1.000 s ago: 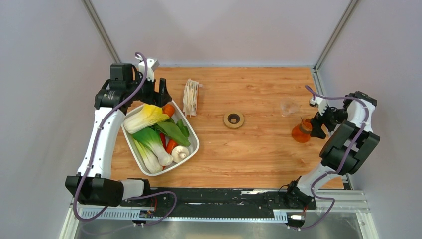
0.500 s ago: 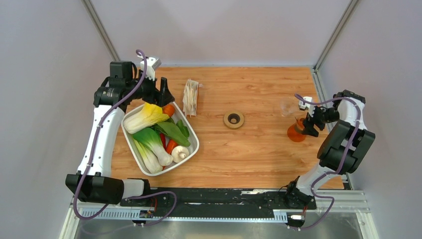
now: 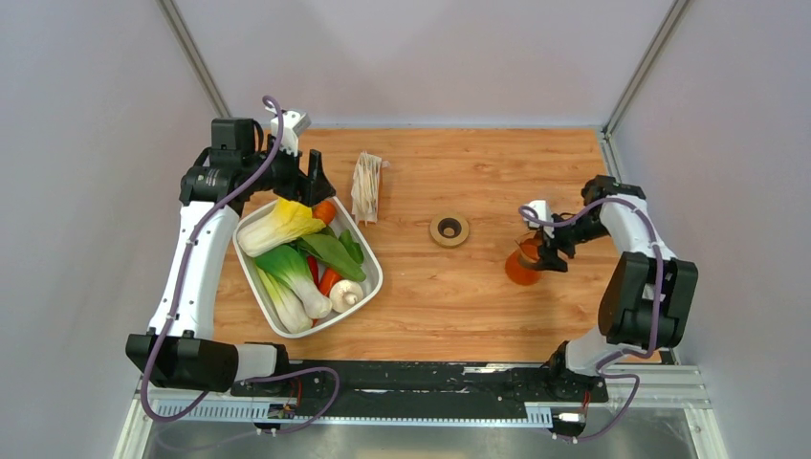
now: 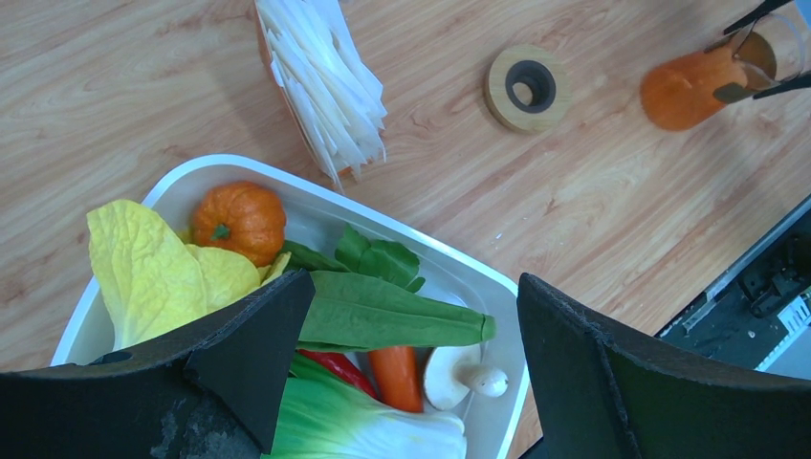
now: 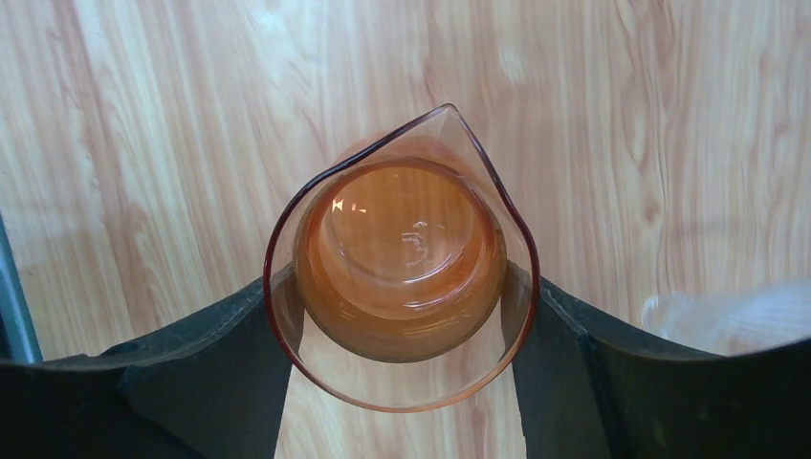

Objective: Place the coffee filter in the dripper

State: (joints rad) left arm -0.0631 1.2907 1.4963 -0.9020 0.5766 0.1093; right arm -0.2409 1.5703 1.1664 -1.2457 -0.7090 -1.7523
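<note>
No single coffee filter shows; only a wrapped bundle of stacked papers (image 3: 366,186) (image 4: 325,86) lies behind the tray. A clear cone, the dripper (image 5: 732,320), shows faintly at the right edge of the right wrist view. Its tan ring collar (image 3: 437,229) (image 4: 502,91) lies apart at mid-table. My right gripper (image 3: 534,251) (image 5: 400,316) is shut on the neck of an orange glass vessel (image 3: 521,270) (image 5: 402,253), right of the ring. My left gripper (image 3: 314,182) (image 4: 413,287) hangs open over the tray, holding nothing.
A white tray (image 3: 373,287) (image 4: 449,253) at the left holds toy vegetables: cabbage, a small pumpkin, carrot, mushroom and greens. Grey walls close in the wooden table on three sides.
My right gripper has closed on the orange vessel and carried it left, from the table's right edge towards the middle. The left arm has barely moved.
</note>
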